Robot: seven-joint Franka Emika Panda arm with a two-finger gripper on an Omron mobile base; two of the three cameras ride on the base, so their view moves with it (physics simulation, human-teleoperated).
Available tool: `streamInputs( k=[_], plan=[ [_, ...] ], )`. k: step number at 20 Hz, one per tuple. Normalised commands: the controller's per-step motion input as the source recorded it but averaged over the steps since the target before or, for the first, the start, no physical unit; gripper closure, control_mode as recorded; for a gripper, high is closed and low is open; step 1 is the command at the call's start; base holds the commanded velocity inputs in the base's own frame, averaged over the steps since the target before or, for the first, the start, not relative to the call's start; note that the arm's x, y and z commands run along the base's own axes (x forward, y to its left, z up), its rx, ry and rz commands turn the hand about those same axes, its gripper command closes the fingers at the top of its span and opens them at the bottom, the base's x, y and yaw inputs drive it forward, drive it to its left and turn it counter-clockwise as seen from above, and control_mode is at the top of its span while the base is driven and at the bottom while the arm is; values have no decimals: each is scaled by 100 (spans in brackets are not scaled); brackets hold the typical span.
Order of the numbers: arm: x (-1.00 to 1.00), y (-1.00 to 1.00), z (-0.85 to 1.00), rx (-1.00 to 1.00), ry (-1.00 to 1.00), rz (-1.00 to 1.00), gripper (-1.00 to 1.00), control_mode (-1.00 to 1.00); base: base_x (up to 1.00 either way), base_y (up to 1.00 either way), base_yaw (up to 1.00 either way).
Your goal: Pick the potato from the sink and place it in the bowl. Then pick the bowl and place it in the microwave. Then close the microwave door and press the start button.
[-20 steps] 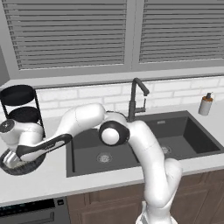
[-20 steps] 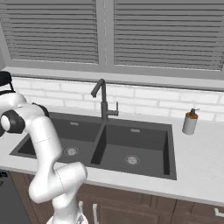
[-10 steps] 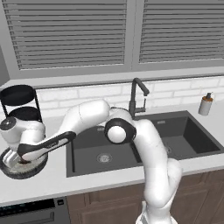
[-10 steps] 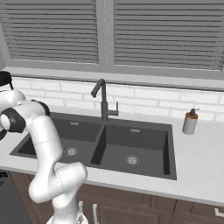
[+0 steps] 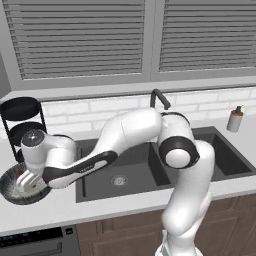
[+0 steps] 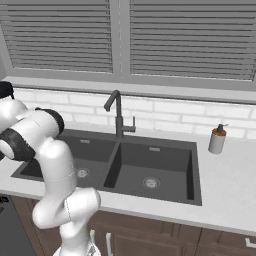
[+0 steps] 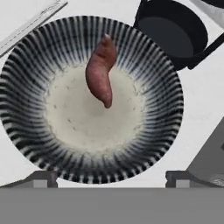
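Observation:
The reddish-brown potato (image 7: 101, 72) lies inside the ribbed grey-blue bowl (image 7: 26, 131), on its speckled whitish bottom and leaning up the far wall. In the left base view the bowl (image 5: 20, 196) stands on the counter left of the dark sink (image 5: 140, 172). My gripper (image 5: 26, 179) hangs just over it. It is open. Its fingertips (image 7: 41, 178) stand wide apart at the bowl's near rim, with nothing between them. The sink (image 6: 165, 165) holds no potato.
A black tiered rack (image 5: 22, 120) stands right behind the bowl, its round tray (image 7: 173, 30) close to the rim. The dark faucet (image 6: 118, 112) rises behind the sink. A soap dispenser (image 6: 217, 140) sits on the counter to the right.
The hand has lifted a little above the bowl and the elbow has swung up and toward the camera. The bowl has stayed in place.

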Motion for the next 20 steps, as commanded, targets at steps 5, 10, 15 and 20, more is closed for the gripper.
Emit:
streamInputs(
  k=[5,10,15,20],
  plan=[
    [-5,-71,49,21,2,-9,-100,-100,0,0,0],
    [27,-24,14,16,9,-15,-100,-100,0,0,0],
    [23,10,-3,17,20,-17,-100,-100,0,0,0],
    [24,45,-1,5,35,-17,-100,-100,0,0,0]
  ],
)
